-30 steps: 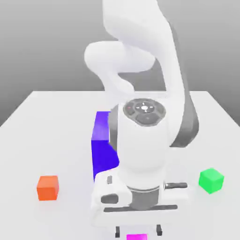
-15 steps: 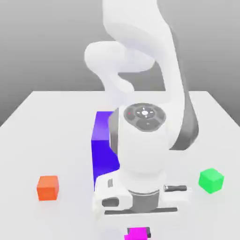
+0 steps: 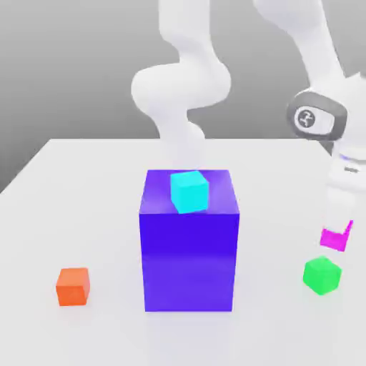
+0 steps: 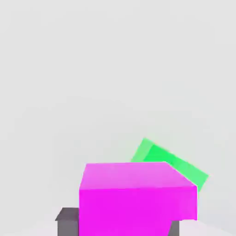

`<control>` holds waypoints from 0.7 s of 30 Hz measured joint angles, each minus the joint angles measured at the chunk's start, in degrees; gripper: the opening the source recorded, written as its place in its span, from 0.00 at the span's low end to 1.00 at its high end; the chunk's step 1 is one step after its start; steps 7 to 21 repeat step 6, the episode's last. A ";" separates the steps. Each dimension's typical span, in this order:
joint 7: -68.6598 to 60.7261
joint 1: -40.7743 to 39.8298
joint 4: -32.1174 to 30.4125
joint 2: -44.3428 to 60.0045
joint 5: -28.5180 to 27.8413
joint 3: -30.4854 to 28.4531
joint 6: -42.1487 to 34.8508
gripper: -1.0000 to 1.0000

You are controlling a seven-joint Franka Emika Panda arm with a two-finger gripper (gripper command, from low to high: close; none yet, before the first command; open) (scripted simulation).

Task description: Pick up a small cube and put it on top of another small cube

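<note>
Done: my gripper [image 3: 336, 237] is clenched on the magenta cube [image 3: 334, 238], lifted off the table [image 3: 86, 207].
Cube position: just above the green cube [image 3: 322, 275], apart.
Left: line up, lower, let go.

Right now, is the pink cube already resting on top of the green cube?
No. In the exterior view the pink cube hangs in the gripper above the green cube, with a gap between them.
</note>
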 joint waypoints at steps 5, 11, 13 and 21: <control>2.27 0.40 0.26 3.95 -3.12 -1.05 3.45 0.00; 2.27 0.47 0.24 4.56 -3.13 -1.13 4.26 0.00; 2.27 0.47 0.24 4.56 -3.13 -1.13 4.26 0.00; 2.27 0.47 0.24 4.56 -3.13 -1.13 4.26 0.00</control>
